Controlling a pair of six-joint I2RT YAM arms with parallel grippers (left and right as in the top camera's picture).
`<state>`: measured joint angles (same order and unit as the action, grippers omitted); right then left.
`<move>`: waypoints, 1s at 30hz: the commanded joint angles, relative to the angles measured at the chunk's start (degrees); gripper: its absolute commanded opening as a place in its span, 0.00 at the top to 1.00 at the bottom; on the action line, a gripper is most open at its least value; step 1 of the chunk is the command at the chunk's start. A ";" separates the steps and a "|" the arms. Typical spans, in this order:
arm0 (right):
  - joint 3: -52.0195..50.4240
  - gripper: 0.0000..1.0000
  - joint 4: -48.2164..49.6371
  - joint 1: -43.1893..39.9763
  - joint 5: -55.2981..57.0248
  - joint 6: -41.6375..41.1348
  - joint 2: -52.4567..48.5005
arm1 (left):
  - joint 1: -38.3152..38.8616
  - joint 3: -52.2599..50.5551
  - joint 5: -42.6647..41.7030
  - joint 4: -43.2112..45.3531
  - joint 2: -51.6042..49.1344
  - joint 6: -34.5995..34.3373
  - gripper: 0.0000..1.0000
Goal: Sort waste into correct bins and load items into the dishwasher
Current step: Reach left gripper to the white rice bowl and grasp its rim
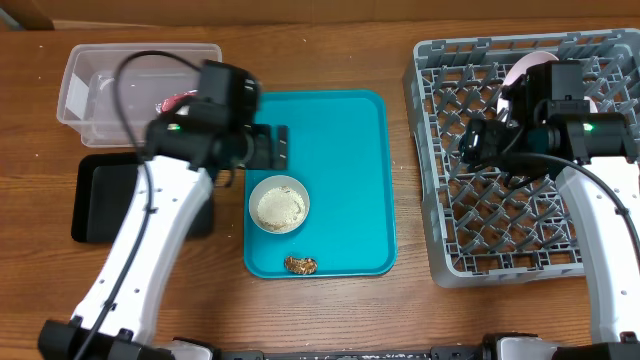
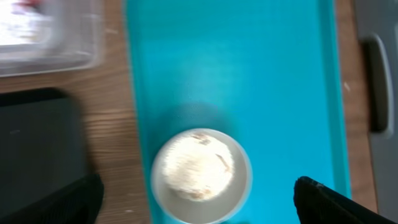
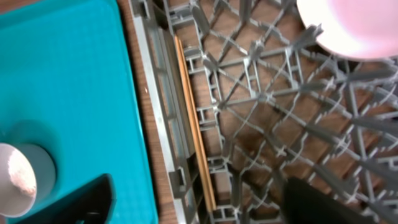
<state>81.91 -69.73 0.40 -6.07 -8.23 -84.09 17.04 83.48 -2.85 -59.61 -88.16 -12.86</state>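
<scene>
Chopsticks (image 3: 194,124), thin pale wood, lie flat along the rack's (image 1: 432,170) tray-side wall. Right gripper (image 3: 196,190) wide open above them, holding nothing. Left gripper (image 1: 278,147) open over rice bowl (image 1: 279,205). Open tray (image 1: 350,170) room beside bowl.

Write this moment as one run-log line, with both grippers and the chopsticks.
left gripper open above teal tray, near rice bowl | right gripper open over dish rack | chopsticks lying in rack, along tray-side wall

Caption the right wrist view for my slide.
Open right claw over the grey plastic dish rack; thin wooden chopsticks lie inside its wall nearest the teal rectangular tray.
</scene>
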 commanded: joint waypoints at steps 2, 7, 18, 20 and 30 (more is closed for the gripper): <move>-0.44 0.05 -0.76 -0.07 -0.22 -0.35 -0.15 | 6.27 1.05 -1.25 -0.81 -4.83 1.75 0.02; -0.44 0.04 -0.90 -0.07 -0.02 -0.33 -0.20 | 11.69 1.05 -1.31 -4.57 -11.37 1.60 0.06; -0.44 0.04 -1.14 -0.07 -0.04 -0.35 -0.20 | 15.30 1.05 -1.25 -3.74 -25.46 1.07 0.25; -0.44 0.04 -1.14 -0.07 -0.04 -0.35 -0.20 | 15.30 1.05 -1.25 -2.93 -25.94 1.09 0.32; -0.44 0.04 -1.53 -0.07 -0.02 -0.35 -0.20 | 15.37 0.22 -1.16 -1.42 -25.94 1.07 0.48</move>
<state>81.73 -71.37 0.40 -5.98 -8.56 -84.18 32.18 83.66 -3.88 -61.43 -113.60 -11.84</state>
